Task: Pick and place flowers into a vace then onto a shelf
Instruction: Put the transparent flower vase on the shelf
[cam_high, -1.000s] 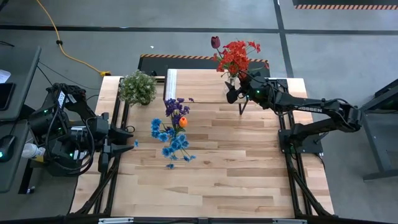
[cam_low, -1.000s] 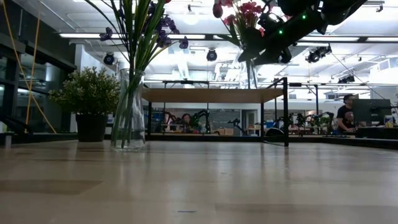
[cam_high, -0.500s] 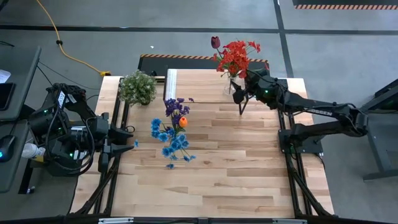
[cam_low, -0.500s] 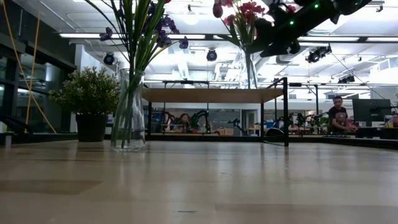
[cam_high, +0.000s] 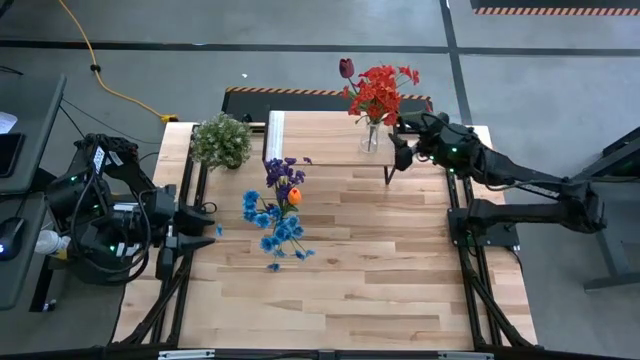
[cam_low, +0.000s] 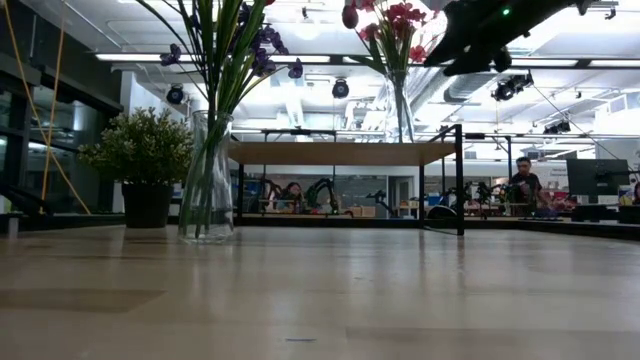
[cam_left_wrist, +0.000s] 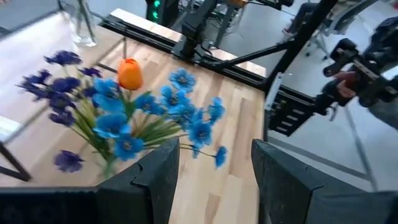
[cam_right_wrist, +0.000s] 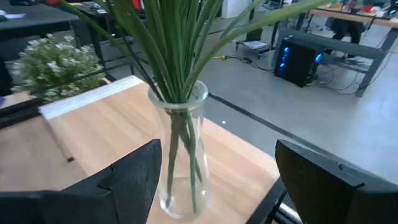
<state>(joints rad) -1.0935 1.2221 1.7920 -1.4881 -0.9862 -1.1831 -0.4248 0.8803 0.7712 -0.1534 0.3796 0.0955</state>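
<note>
A clear glass vase (cam_high: 371, 138) holding red and dark maroon flowers (cam_high: 378, 90) stands by its base on the light wood shelf (cam_high: 320, 135), near the shelf's right end. My right gripper (cam_high: 398, 150) is open just right of that vase and touches nothing. In the right wrist view its fingers (cam_right_wrist: 134, 177) stand apart, short of the vase (cam_right_wrist: 180, 155). A second glass vase (cam_low: 207, 180) with blue, purple and orange flowers (cam_high: 278, 215) stands on the table. My left gripper (cam_high: 212, 222) waits open at the table's left edge, facing those flowers (cam_left_wrist: 124, 118).
A bushy potted plant (cam_high: 221, 140) sits at the table's far left, beside the shelf's left end. The shelf's black legs (cam_low: 460, 180) stand on the table along its far edge. People sit at desks (cam_low: 520, 185) in the room beyond. Bare wood spans the near half of the table (cam_high: 340, 290).
My right gripper has drawn back from the red-flower vase toward the table's right edge and risen slightly. The vase has stayed upright on the shelf.
</note>
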